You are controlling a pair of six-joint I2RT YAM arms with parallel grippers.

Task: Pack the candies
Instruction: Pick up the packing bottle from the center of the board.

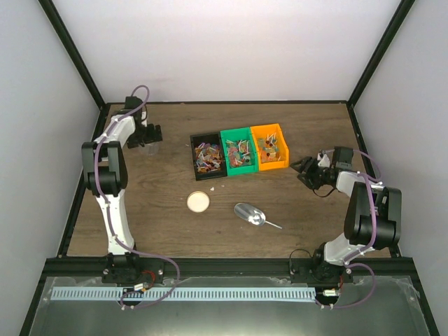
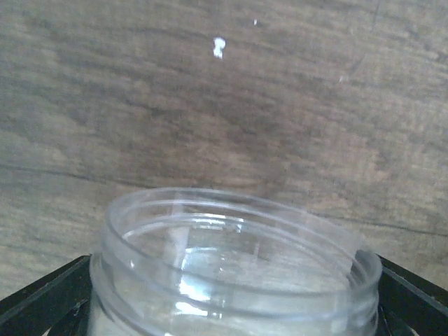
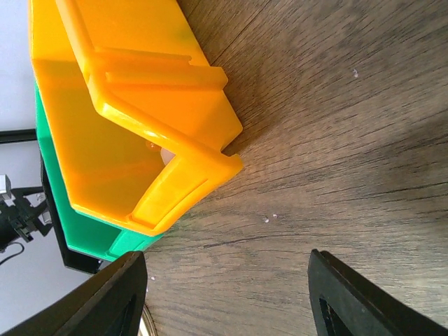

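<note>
Candies [image 1: 238, 151] sit mid-frame on the wood table [image 1: 175, 234], in three bins side by side: black bin [image 1: 193, 158], green bin [image 1: 235, 133], orange bin [image 1: 267, 128]. Left gripper [image 1: 148, 136], upper left, jaws spread wide around a clear jar [image 2: 238, 280]; gripped or not, can't tell. Right gripper [image 1: 306, 170], just right of the orange bin, jaws apart, empty. Scoop [image 1: 250, 214] and lid [image 1: 198, 201] lie below the bins.

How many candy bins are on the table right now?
3, side by side mid-table: the black bin on the left, the green bin in the middle, the orange bin on the right. None appears hidden.
</note>
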